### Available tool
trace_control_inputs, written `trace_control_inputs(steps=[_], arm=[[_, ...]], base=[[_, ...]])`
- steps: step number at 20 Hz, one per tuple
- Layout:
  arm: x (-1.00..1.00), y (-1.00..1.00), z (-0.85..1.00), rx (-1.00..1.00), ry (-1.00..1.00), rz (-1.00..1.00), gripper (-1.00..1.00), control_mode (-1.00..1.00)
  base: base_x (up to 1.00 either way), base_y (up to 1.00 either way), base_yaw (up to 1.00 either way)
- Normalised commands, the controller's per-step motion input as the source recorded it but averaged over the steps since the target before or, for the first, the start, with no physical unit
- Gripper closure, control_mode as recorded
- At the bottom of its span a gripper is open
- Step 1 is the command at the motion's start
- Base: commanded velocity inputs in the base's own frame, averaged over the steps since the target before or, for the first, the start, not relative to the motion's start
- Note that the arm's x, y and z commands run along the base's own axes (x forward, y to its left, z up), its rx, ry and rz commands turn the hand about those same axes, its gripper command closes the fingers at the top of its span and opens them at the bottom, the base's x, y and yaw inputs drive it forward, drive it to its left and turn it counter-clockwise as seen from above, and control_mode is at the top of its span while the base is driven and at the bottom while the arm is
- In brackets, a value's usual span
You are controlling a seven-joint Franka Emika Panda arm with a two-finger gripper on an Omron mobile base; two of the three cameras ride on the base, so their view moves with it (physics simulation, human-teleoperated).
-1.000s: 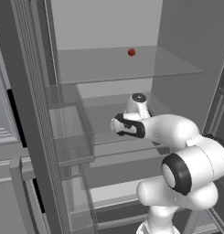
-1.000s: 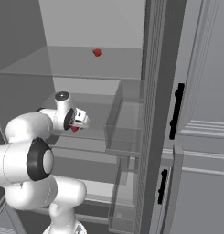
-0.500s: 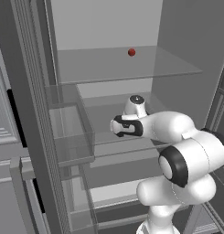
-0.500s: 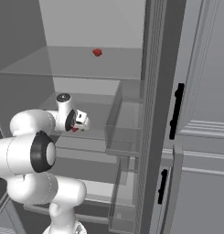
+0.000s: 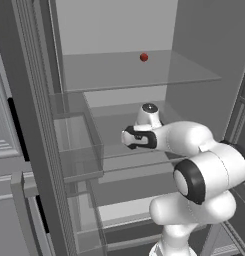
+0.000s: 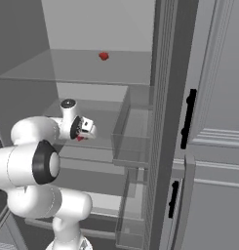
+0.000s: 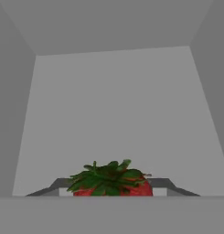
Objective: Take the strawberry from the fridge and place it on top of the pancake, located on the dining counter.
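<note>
My claw point(image 7: 112, 192) squeezes the small red strawberry with green leaves point(image 7: 111, 183), at six o'clock. Another red thing point(image 5: 143, 57) sits on the shelf above. Pulling out fast might drop it.

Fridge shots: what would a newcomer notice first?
The white arm reaches into the open fridge, over its middle shelf. In the hand view, a leafy red strawberry sits between the tips of the tool. A small red object lies on the glass shelf above.
</note>
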Motion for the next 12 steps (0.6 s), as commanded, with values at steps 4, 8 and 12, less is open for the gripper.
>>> trace_control_inputs(steps=[4,8,12], arm=[[-0.65,-0.03,0.32,-0.01,-0.01,-0.11,1.0,-1.0],[-0.98,-0.06,0.63,-0.01,-0.16,-0.12,1.0,-1.0],[-0.71,-0.12,0.97,0.0,-0.03,-0.08,1.0,-1.0]], base=[[0.0,0.0,0.0],[0.0,0.0,0.0],[0.0,0.0,0.0]])
